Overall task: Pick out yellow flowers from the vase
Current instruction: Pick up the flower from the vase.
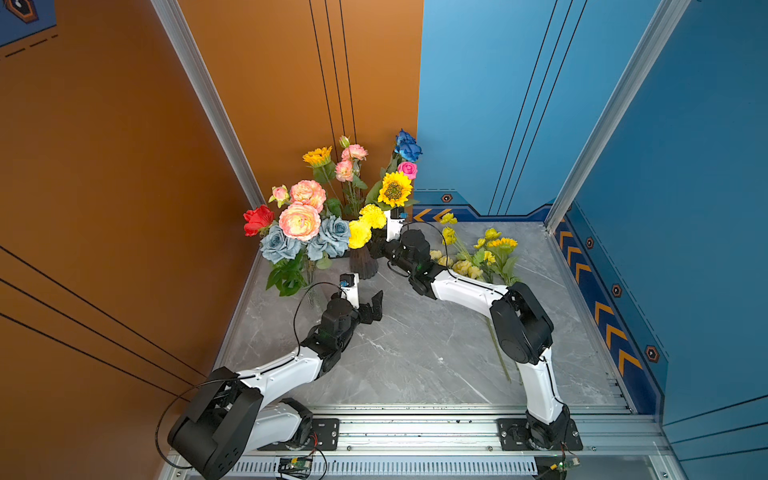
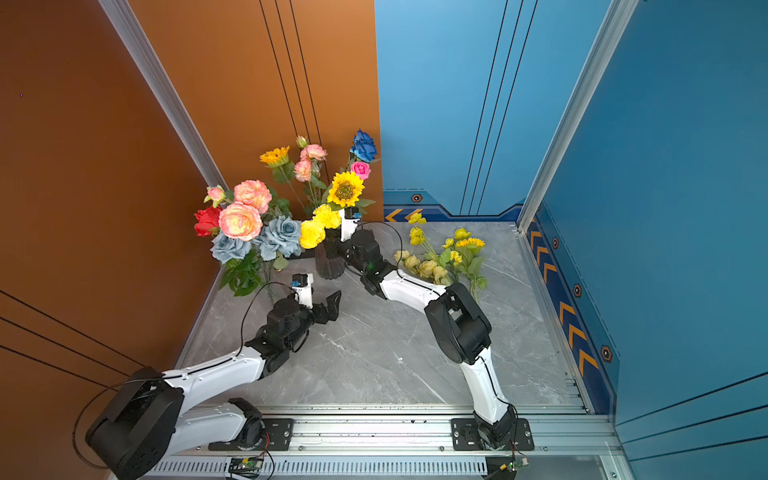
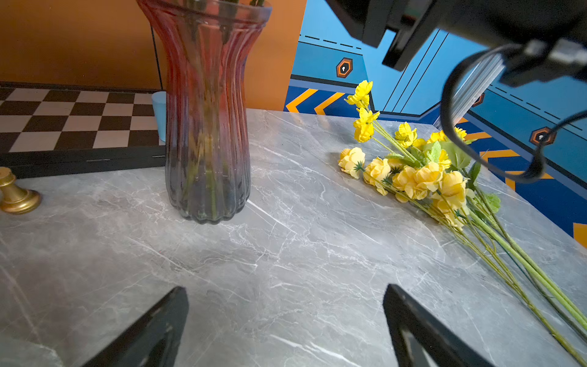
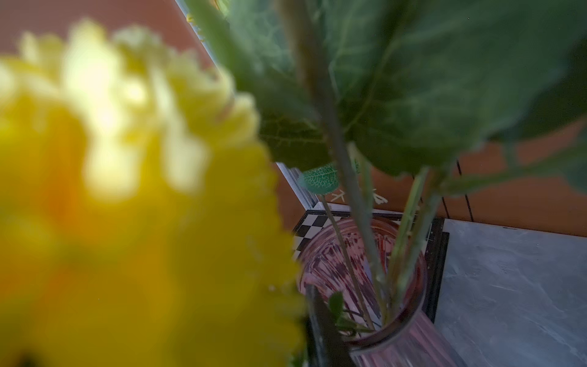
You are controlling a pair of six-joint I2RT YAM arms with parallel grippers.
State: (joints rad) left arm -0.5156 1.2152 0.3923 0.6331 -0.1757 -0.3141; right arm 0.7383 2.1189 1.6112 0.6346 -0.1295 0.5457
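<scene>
A dark ribbed glass vase (image 1: 363,264) (image 3: 208,127) stands at the back of the table. It holds yellow pompom carnations (image 1: 365,227) (image 2: 319,226) and a dark-centred sunflower (image 1: 395,189). More yellow flowers (image 1: 478,254) (image 3: 419,178) lie on the table to its right. My right gripper (image 1: 376,246) is at the vase's mouth, under the carnations. In the right wrist view one dark finger (image 4: 317,317) shows beside green stems at the vase's rim (image 4: 413,305), and a blurred yellow bloom (image 4: 127,222) hides the other. My left gripper (image 1: 372,309) (image 3: 285,287) is open above bare table in front of the vase.
A clear vase of peach-pink peonies (image 1: 300,221), grey-blue roses and a red rose stands to the left. Pink blooms, a blue rose (image 1: 407,146) and an orange sunflower (image 1: 318,156) rise behind. A chessboard (image 3: 63,120), a brass piece (image 3: 16,193) and a blue cup (image 3: 158,111) are by the wall.
</scene>
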